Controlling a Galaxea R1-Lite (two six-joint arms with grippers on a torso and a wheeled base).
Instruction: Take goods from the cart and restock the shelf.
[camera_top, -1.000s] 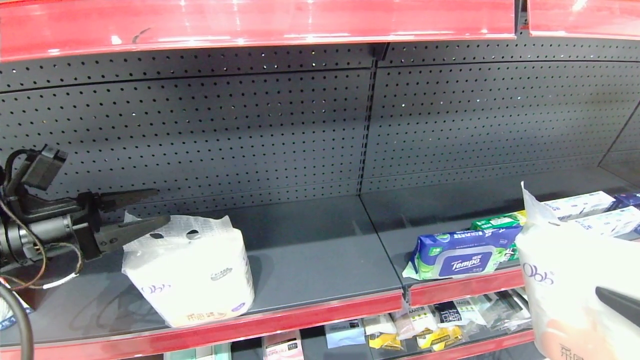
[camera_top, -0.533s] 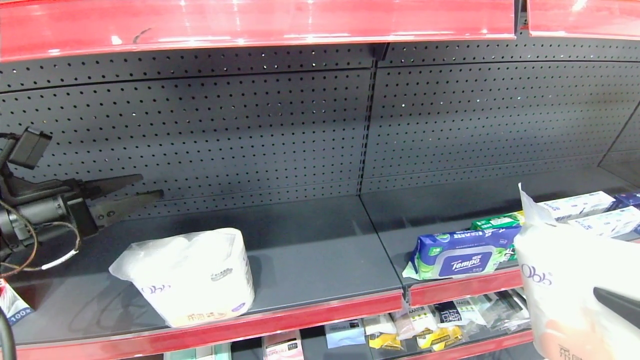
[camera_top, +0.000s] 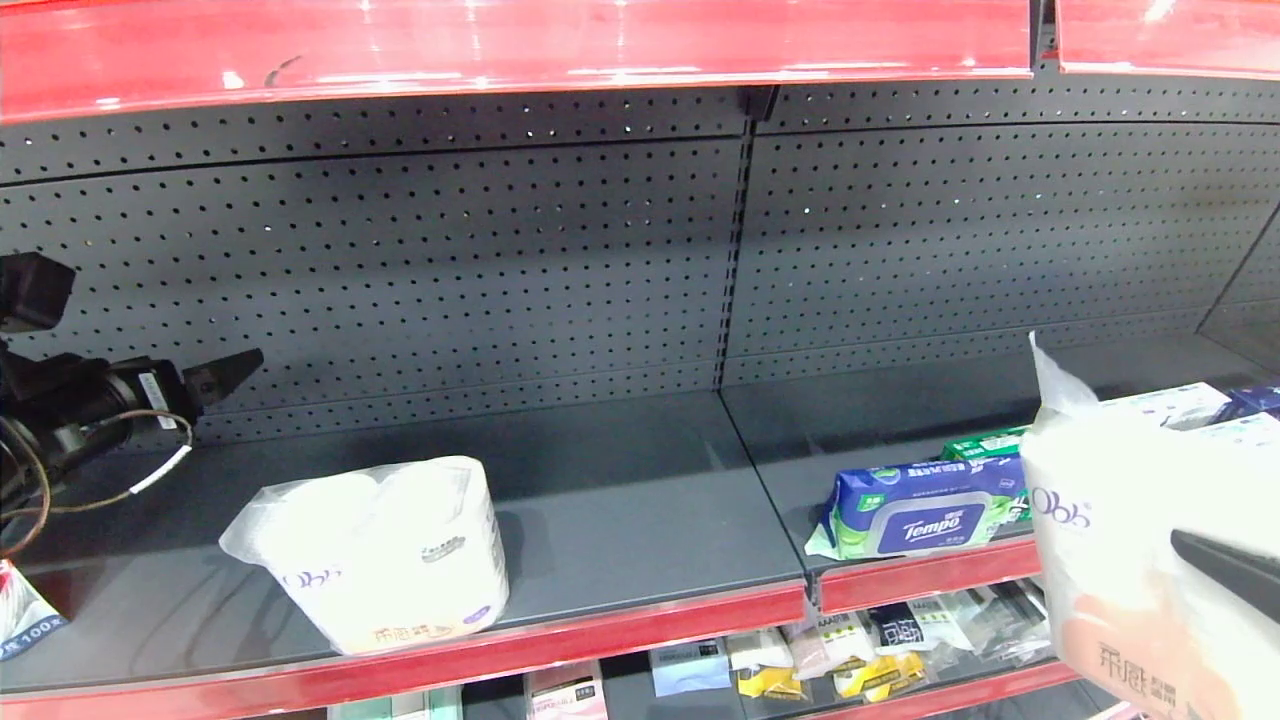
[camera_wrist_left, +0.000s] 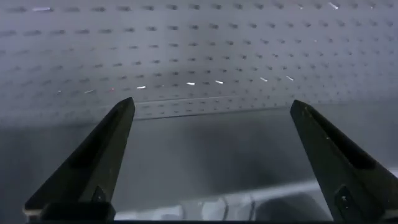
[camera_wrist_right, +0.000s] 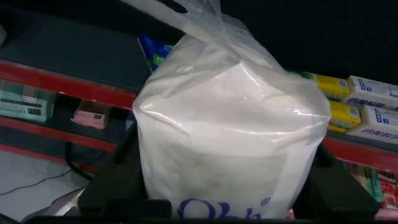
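A white toilet-paper pack in clear plastic stands on the left part of the dark shelf, near its red front edge. My left gripper hangs above and to the left of it, well out from the pegboard back, clear of the pack. In the left wrist view this gripper is open, with the pack's top just below. My right gripper is shut on a second toilet-paper pack, held in front of the shelf at the right, with one dark finger across it.
A blue wet-wipes pack, a green pack and white boxes lie on the right shelf section. A lower shelf holds small packets. The shelf floor between the left pack and the wipes is bare. A red shelf edge runs overhead.
My left gripper let go of the left pack's plastic handle, which sagged down, and drew back to the left and up. The right pack shifted slightly up and left.
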